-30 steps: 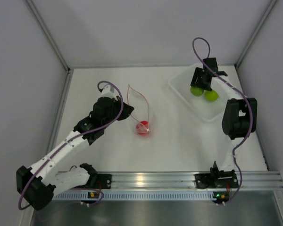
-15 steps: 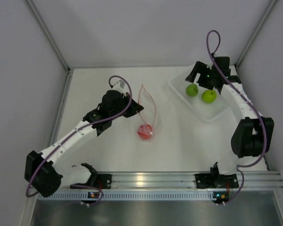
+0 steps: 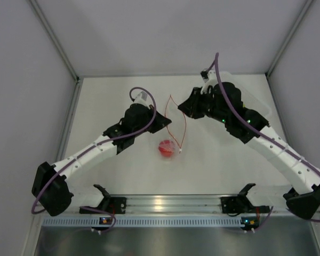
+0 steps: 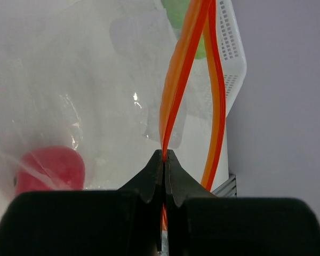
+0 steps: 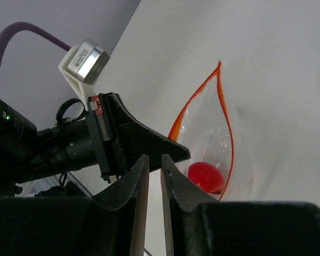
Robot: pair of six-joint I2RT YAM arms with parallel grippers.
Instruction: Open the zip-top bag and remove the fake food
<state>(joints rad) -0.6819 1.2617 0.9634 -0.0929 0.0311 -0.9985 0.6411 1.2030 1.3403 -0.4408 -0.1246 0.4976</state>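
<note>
The zip-top bag stands on the table with its red-orange mouth held up as an open loop. My left gripper is shut on the left zip strip. One red fake food ball lies inside the bag at the bottom, also visible as the red ball. A green ball shows blurred through the plastic. My right gripper hovers just right of the bag's mouth; its jaws stand nearly together with a narrow gap and nothing between them.
The clear tub sits at the back right, mostly hidden under my right arm; its white wall shows behind the bag. Grey walls enclose the table. An aluminium rail runs along the near edge.
My right arm swung left from the tub to the bag's mouth and its jaws narrowed from wide open. My left gripper shifted right, carrying the bag's strip with it.
</note>
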